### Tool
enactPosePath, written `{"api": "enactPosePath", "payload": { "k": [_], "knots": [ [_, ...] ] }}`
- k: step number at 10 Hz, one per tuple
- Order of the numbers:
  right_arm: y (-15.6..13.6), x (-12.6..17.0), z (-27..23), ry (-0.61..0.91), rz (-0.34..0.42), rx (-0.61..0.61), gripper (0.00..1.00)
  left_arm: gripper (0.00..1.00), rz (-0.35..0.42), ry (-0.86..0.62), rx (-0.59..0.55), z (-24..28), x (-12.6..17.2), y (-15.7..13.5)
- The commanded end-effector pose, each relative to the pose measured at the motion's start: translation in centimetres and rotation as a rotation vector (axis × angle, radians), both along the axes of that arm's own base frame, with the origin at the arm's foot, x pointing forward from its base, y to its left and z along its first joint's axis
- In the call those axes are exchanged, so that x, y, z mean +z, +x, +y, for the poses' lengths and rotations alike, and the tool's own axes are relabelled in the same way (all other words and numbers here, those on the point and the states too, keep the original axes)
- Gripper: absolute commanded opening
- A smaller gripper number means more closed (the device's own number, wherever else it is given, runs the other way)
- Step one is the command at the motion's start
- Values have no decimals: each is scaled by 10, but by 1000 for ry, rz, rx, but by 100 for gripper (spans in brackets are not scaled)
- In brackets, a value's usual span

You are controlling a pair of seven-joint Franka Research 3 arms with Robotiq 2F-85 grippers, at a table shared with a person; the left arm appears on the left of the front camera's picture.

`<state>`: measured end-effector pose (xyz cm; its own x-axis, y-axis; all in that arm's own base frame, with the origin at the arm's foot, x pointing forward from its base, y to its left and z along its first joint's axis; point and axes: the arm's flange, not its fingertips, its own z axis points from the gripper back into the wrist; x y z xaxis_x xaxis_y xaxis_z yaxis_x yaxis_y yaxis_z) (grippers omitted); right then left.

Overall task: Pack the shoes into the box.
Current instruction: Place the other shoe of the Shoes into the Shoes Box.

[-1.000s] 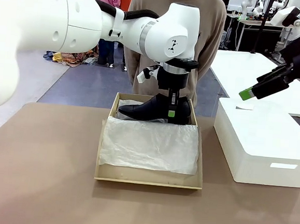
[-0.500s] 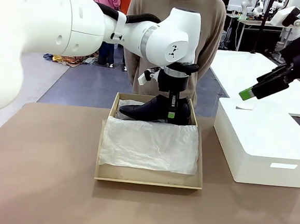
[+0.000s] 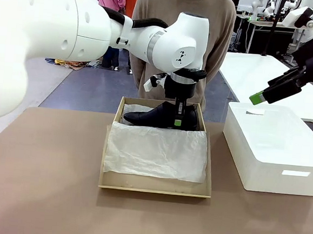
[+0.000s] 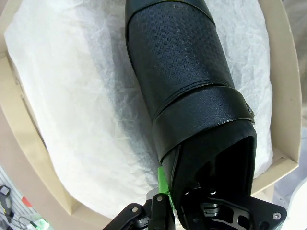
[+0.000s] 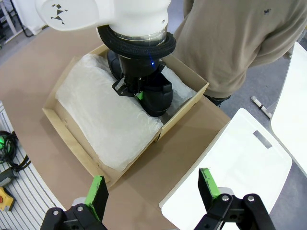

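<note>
Shoe (image 3: pixel 155 115), glossy black, placed lengthwise along the far wall of the tan cardboard box (image 3: pixel 105 162), toe toward the robot's left, heel close to the far right corner. Whether the sole rests on the lining cannot be told, since a raised fold hides it in the front view. White tissue paper (image 3: pixel 156 152) covers the near part of the box from side wall to side wall, spreads under the shoe and climbs the walls in the left wrist view.

Left end effector (image 3: pixel 178 118) comes straight down on the heel and is clenched on the rim of the shoe's opening, one finger inside it and one green pad outside.

Box walls stand clear of everything around them. A strip of bare table (image 3: pixel 43 184) separates the right wall from the larger white box (image 3: pixel 272 158), with wide bare table to the left and in front.

Right end effector (image 3: pixel 257 98) hangs above the far edge of the white box with its fingers spread wide, grasping nothing. A person (image 3: pixel 220 30) stands just beyond the table's far edge, behind the box.
</note>
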<state>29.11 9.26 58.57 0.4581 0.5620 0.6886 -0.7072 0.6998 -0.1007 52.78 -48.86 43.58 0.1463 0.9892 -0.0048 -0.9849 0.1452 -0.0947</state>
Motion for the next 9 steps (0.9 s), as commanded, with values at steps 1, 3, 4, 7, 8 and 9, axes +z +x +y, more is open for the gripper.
{"api": "enactPosePath", "payload": {
  "k": [1,3,4,7,8,9],
  "knots": [
    [0,0,0,8,1,6,100,0,-38,32,46,-1,0,1],
    [0,0,0,8,1,6,100,0,-34,39,48,-1,-2,4],
    [0,0,0,8,1,6,100,0,-29,38,48,0,-3,4],
    [0,0,0,8,1,6,100,48,-14,21,56,2,4,5],
    [0,0,0,8,1,6,100,68,-16,28,63,4,12,5],
    [0,0,0,8,1,6,100,88,-20,39,63,5,22,5]
  ]
}}
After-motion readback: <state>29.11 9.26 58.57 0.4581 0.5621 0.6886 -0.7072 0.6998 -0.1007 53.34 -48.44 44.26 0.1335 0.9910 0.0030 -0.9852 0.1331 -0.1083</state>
